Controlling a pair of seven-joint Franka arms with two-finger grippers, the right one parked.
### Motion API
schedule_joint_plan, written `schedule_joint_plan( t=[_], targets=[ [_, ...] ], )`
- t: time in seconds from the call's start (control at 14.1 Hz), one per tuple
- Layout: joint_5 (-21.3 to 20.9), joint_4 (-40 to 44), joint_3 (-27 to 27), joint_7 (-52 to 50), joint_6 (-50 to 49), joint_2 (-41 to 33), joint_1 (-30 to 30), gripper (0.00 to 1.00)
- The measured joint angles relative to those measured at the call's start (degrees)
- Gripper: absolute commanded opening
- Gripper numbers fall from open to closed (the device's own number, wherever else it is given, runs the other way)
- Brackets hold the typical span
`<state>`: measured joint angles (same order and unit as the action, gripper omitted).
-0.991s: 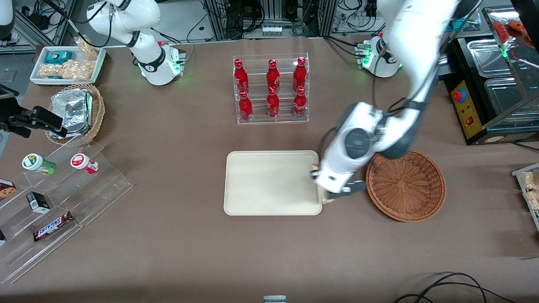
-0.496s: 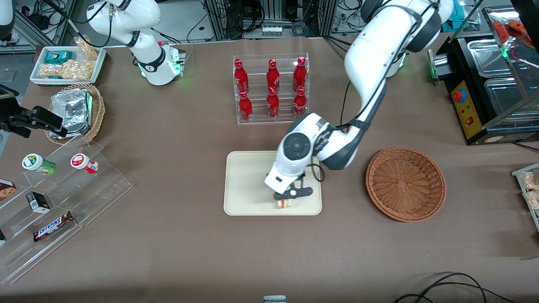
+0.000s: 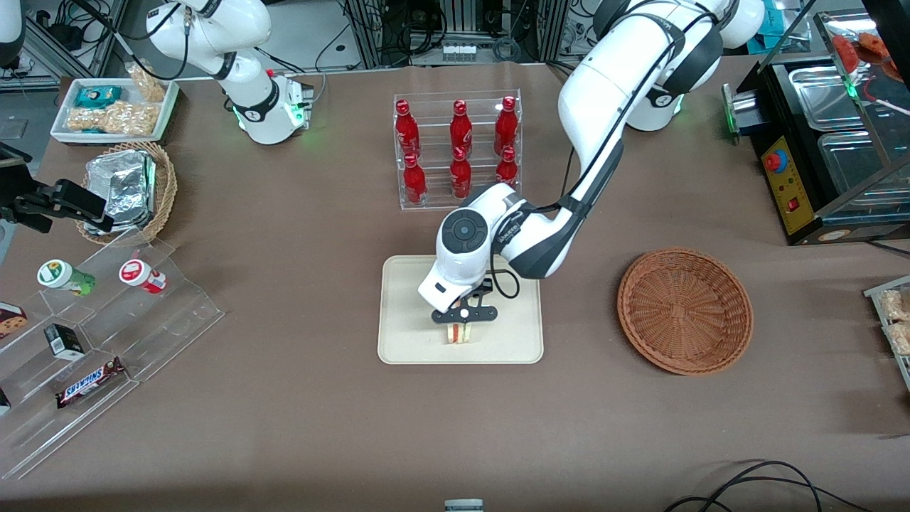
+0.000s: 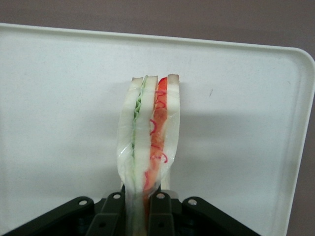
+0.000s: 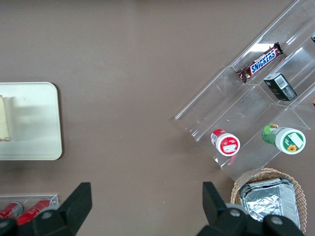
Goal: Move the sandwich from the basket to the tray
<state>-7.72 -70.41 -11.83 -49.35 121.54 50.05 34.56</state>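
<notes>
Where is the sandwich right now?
The sandwich is clamped in the gripper just above the tray, over the tray's part nearer the front camera; the basket sits empty beside the tray.

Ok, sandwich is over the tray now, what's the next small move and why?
Probably lower a little and open the hand. It is shut on the sandwich, which hangs over the tray, nearer the front camera than the tray's middle. The basket is already empty.
</notes>
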Motion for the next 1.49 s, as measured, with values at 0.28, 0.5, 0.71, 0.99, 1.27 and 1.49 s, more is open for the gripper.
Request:
schedule_joint_plan(
  t=[0.28,0.5,0.71,0.99,1.27,1.49],
  targets=[
    [0.0,-2.9,0.0,-0.9,6.9,0.7,0.1,1.00],
    [0.1,-2.5,0.0,-1.5,6.6,-1.5,0.0,1.00],
    [0.0,-2.2,0.5,-2.1,-1.5,-9.3,-0.2,1.00],
    [0.0,-4.7,6.0,-1.6,-16.6,-21.6,-0.3,1.00],
    [0.3,-9.2,13.0,-1.0,-21.2,-25.4,-0.6,1.00],
    [1.8,-14.9,18.7,5.0,-21.1,-27.4,-0.6,1.00]
  ],
)
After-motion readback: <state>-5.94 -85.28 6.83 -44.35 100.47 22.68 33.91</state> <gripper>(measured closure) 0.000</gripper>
